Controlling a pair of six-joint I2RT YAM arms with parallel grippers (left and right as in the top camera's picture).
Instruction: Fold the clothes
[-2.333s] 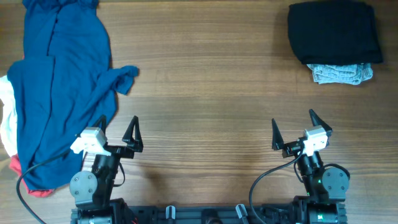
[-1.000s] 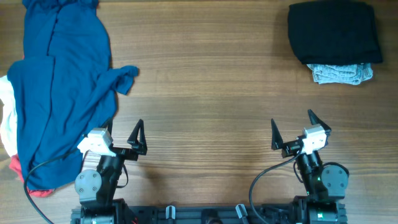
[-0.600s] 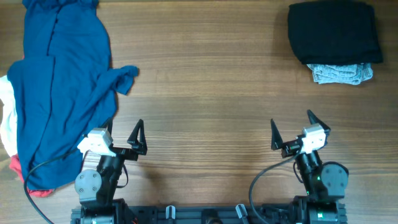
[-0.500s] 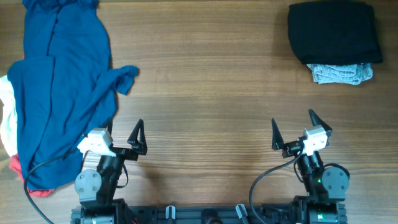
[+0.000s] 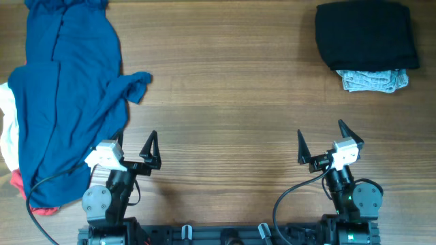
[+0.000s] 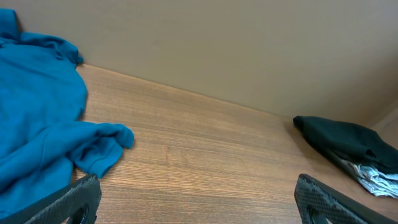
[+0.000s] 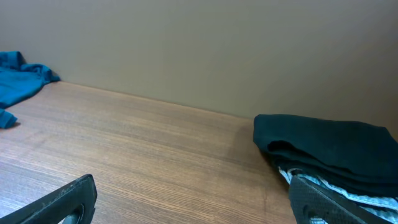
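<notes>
A crumpled blue garment (image 5: 65,95) lies spread on the left of the wooden table, over white (image 5: 7,129) and red (image 5: 37,208) cloth at its edge; it also shows in the left wrist view (image 6: 37,137). A folded black garment (image 5: 366,34) sits at the far right on a folded light-blue one (image 5: 373,79); both show in the right wrist view (image 7: 329,152). My left gripper (image 5: 134,145) is open and empty beside the blue garment's lower edge. My right gripper (image 5: 320,138) is open and empty near the front edge.
The bare wooden table (image 5: 225,95) stretches between the blue pile and the folded stack. A plain beige wall (image 7: 186,50) stands behind the table's far edge. Both arm bases and cables sit at the front edge.
The left gripper shifted slightly right and toward the front since the earliest frame, then held still. The right arm and the clothes have not moved.
</notes>
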